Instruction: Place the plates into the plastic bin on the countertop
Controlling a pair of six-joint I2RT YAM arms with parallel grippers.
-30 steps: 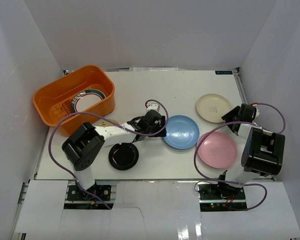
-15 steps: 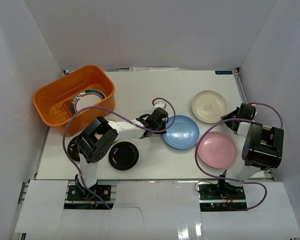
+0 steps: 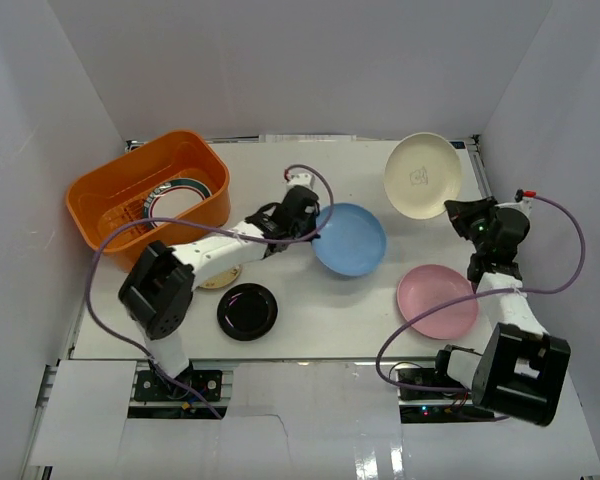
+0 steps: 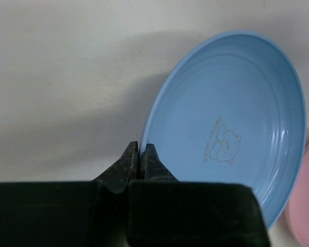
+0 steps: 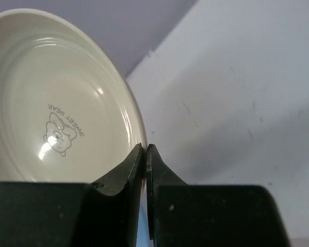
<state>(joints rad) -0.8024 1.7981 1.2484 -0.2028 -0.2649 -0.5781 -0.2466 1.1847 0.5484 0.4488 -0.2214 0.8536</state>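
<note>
Top view: the orange bin [image 3: 202,212] stands at the far left corner of the table [image 3: 280,175]. A green-rimmed plate [image 3: 186,191] lies inside it, toward its right end, and part of the slotted bottom shows beside that. The left arm [image 3: 215,256] reaches across the middle of the table, and the left jaws are clamped on the left rim of the blue plate [image 3: 352,240], which is tilted. A tan plate [image 3: 220,279] shows partly from under this arm, and a black plate [image 3: 247,311] lies flat just beside it, nearer the front edge. On the right, the right arm [image 3: 500,295] stands up and the right jaws grip the right rim of the cream plate [image 3: 423,175], held tilted over the far right corner. The pink plate [image 3: 437,300] lies flat on the table between the blue plate and the right arm's base

Left wrist: the two dark fingers [image 4: 124,165] are pinched together on the blue plate's [image 4: 232,118] rim, with only the thin edge between them. The plate slants away to the right, a small bear print on its inside, its shadow on the table [image 4: 67,56] beneath. A slice of the pink plate [image 4: 308,206] shows at the lower right

Right wrist: the fingers [image 5: 129,172] are closed on the cream plate's [image 5: 46,98] rim. Its ringed inside carries a bear print reading SWEET BEAR. Behind it are the table [image 5: 237,77] and a strip of wall [image 5: 123,25]
</note>
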